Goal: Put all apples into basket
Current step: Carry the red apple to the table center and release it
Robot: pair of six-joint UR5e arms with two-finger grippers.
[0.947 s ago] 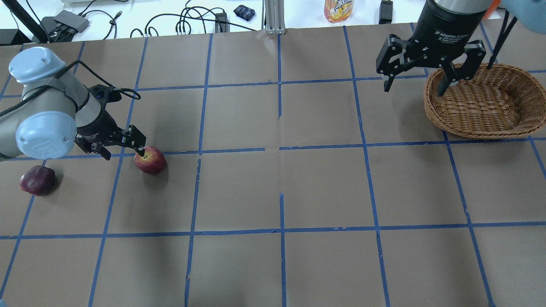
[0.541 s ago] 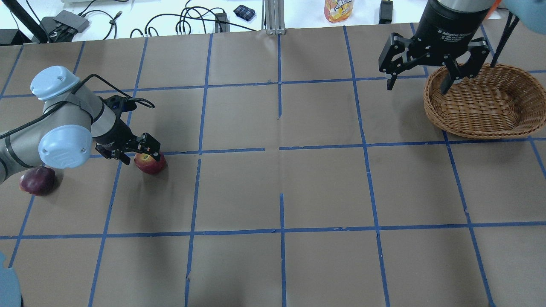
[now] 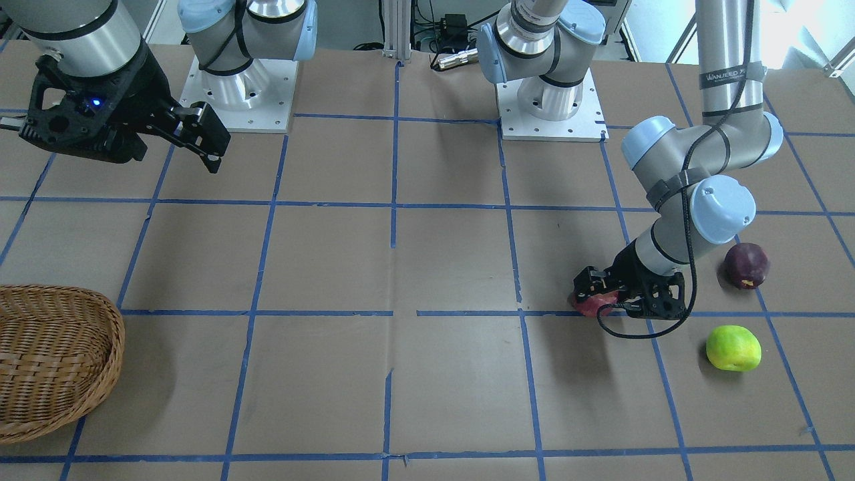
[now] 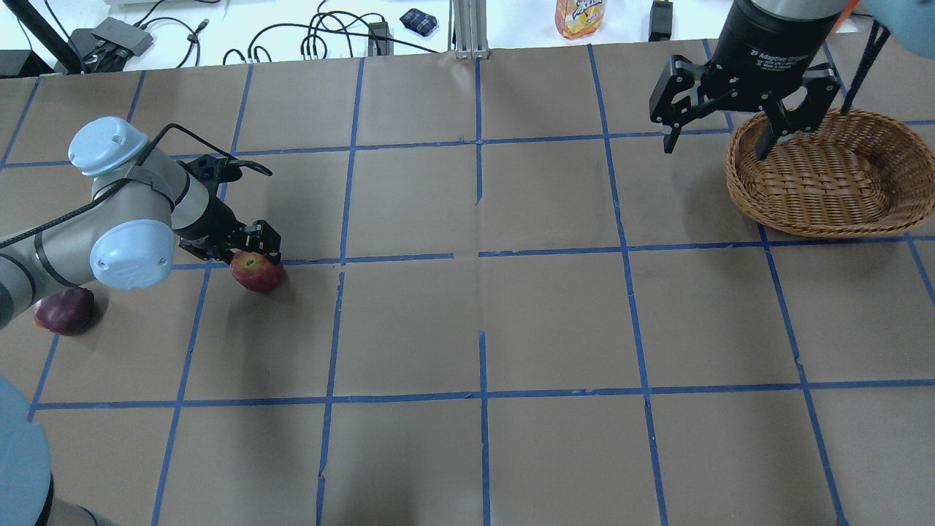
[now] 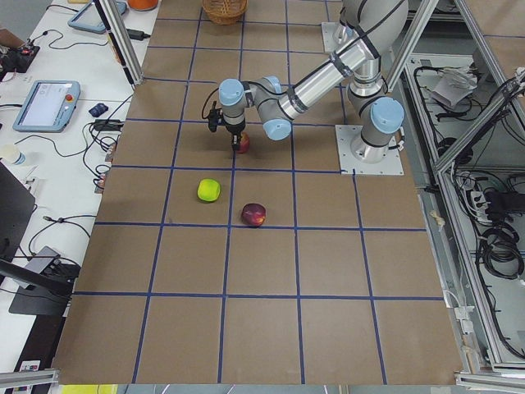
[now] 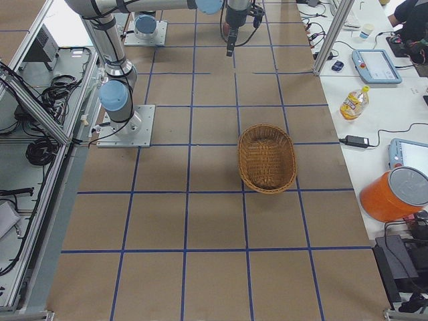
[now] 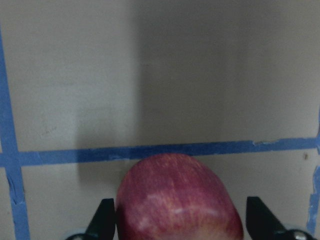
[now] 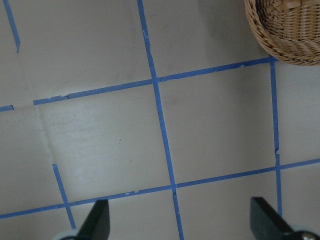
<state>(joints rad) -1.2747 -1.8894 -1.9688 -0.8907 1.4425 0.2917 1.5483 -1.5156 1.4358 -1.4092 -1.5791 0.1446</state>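
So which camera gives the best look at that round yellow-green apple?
The exterior front-facing view: the round yellow-green apple lies unblocked there, large and sharp. The exterior left view shows the same apple whole but much smaller. The overhead, exterior right and both wrist views do not show it.

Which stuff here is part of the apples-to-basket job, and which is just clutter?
Job:
- red, yellow-streaked round apple
- dark maroon apple
- bright yellow-green apple
- oval light-brown wicker basket

Lying about, beyond the table's far edge:
- yellow-orange drink bottle
- small dark checked pouch
- orange bucket with grey lid
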